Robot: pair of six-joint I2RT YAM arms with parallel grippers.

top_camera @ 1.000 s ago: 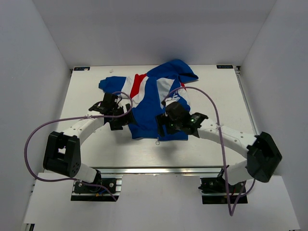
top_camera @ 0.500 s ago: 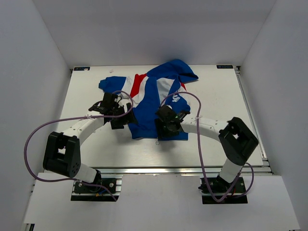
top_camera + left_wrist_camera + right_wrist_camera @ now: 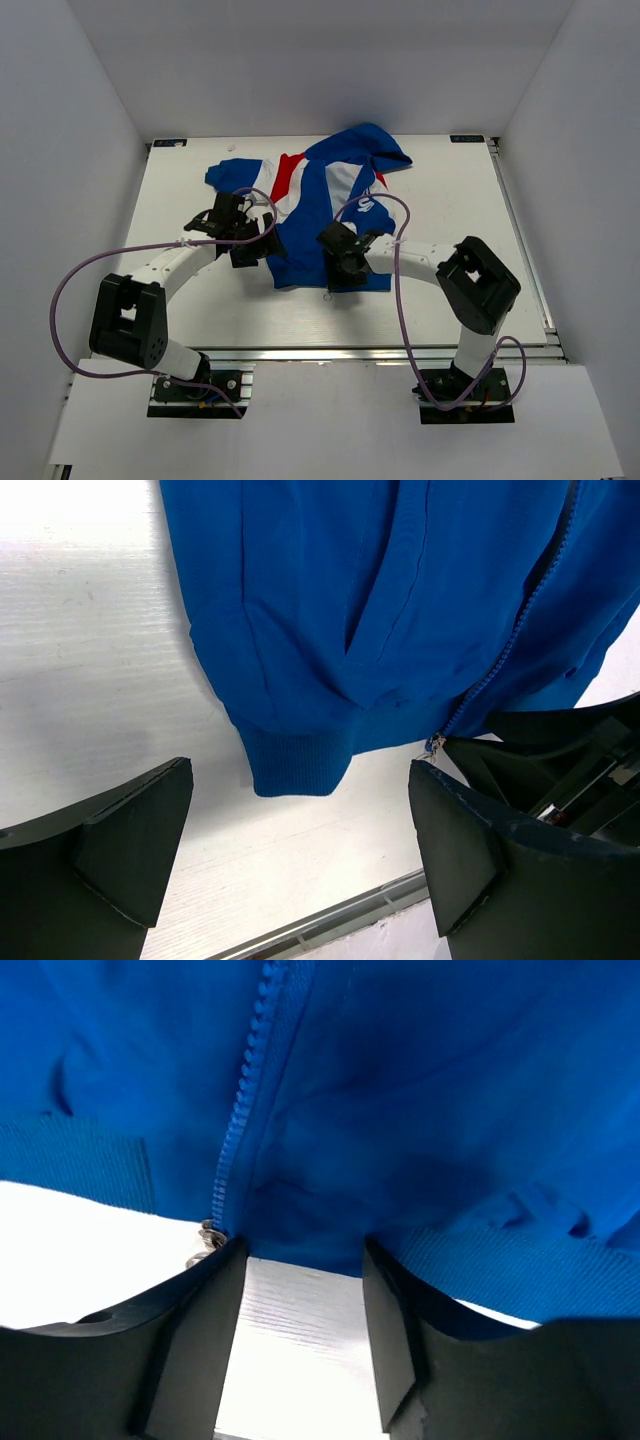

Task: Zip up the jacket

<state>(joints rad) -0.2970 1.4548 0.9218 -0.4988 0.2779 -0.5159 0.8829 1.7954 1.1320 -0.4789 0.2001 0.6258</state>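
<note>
Right arm's tucked its elbow in over the last second and lowered its pincer to the jacket hem on the counter. Jaws are parted and empty, with the zipper pull just off the left finger. Left pincer hasn't budged, gaping wide. My guess is it's lining up to grab the pull.

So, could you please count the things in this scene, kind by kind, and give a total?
Jacket: 1
Tools: 2 (left tool, right tool)
Purple cables: 2
Total: 5
</note>
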